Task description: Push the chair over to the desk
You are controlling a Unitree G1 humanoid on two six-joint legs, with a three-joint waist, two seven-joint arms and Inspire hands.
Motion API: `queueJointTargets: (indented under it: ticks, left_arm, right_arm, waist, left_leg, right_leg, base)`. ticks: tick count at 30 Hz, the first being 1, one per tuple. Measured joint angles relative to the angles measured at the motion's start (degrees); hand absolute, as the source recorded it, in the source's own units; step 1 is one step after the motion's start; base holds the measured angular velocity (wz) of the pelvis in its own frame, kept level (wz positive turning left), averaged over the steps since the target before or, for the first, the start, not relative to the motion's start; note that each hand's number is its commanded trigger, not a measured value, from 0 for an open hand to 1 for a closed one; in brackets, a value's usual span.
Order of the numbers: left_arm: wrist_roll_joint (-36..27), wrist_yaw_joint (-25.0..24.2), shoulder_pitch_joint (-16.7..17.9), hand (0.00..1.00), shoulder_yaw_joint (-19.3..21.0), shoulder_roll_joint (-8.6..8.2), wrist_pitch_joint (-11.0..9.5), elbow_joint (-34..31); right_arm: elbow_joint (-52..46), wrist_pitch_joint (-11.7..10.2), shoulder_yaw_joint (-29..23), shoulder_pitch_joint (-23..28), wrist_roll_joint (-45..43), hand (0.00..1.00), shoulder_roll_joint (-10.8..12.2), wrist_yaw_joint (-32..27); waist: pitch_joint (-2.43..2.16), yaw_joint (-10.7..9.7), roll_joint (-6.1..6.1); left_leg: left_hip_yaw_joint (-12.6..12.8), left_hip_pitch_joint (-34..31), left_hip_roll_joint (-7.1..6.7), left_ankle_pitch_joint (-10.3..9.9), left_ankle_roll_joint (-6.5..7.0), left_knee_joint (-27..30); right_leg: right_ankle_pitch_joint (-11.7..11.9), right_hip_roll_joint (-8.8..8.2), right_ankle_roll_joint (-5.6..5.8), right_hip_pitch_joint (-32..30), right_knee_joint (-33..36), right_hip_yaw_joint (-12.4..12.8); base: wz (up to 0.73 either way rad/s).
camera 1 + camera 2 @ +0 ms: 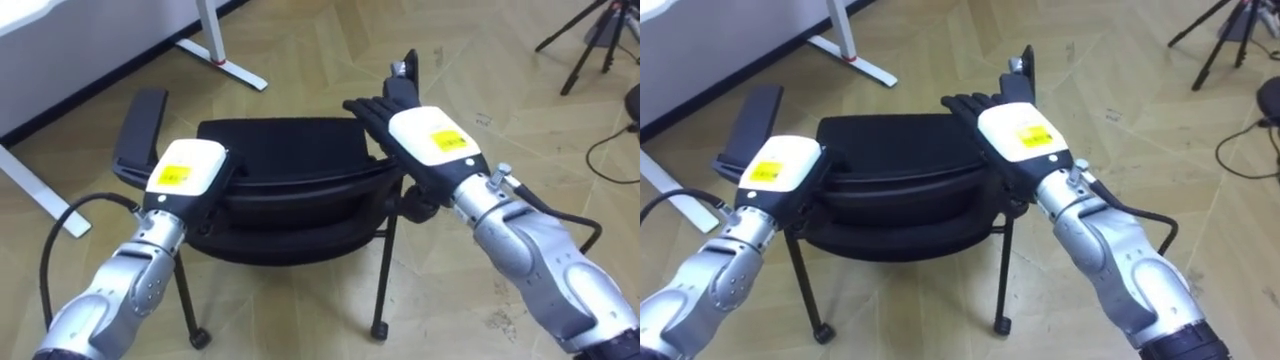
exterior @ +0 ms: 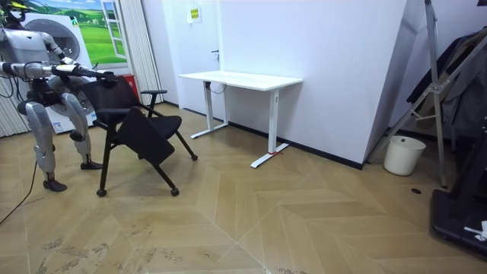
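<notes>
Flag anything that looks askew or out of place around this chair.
The writing tablet of the chair stands out: in the room view it hangs steeply tilted toward the floor, not level. The left hand and right hand lie on the backrest. Nothing looks spilled or broken.

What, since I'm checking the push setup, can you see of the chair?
The chair is black, with a curved backrest, flat armrests and thin dark legs ending in small round feet. It stands on the wooden floor in front of the robot, with the white desk beyond. In the room view its writing tablet seems to hang tilted. The left hand rests on the backrest's top; the right hand lies there too, fingers straight.
</notes>
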Motion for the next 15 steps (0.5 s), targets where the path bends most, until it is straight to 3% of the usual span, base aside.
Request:
queueJointTargets:
  ticks: [7, 10, 15]
  left_arm:
    - [0.02, -0.48, -0.44, 1.00, -0.67, 0.01, 0.44, -0.07]
    - [0.12, -1.11, -0.80, 1.00, -0.67, -0.43, 0.86, -0.04]
    - [0.46, -1.51, -1.42, 1.00, -1.13, -1.28, 1.85, -0.05]
  right_arm:
    - [0.00, 2.37, 2.10, -0.13, 0.03, 0.00, 1.79, 0.31]
    - [0.15, 3.60, 2.17, -0.50, -0.59, 0.00, 3.92, 0.76]
    - [4.17, 5.00, 4.42, -4.37, -1.41, 0.00, 4.82, 0.77]
  waist:
    - [0.05, 0.49, -0.30]
    - [0.05, 0.55, -0.27]
    - [0.04, 0.51, -0.22]
  left_leg:
    - [-0.66, 0.23, -0.07, 0.00, 0.00, 0.00]
    - [-1.00, 0.18, -0.12, 0.00, 0.00, 0.03]
    - [-1.82, -0.31, -0.50, 0.00, 0.00, 0.15]
  right_leg:
    - [0.00, 0.00, 0.00, 0.55, -0.25, -0.24]
    - [0.00, 0.00, 0.00, 0.63, -0.27, -0.59]
    - [0.00, -0.19, 0.00, 0.96, -0.98, -1.77]
  base:
    - [0.01]
    - [0.03]
    - [0.07]
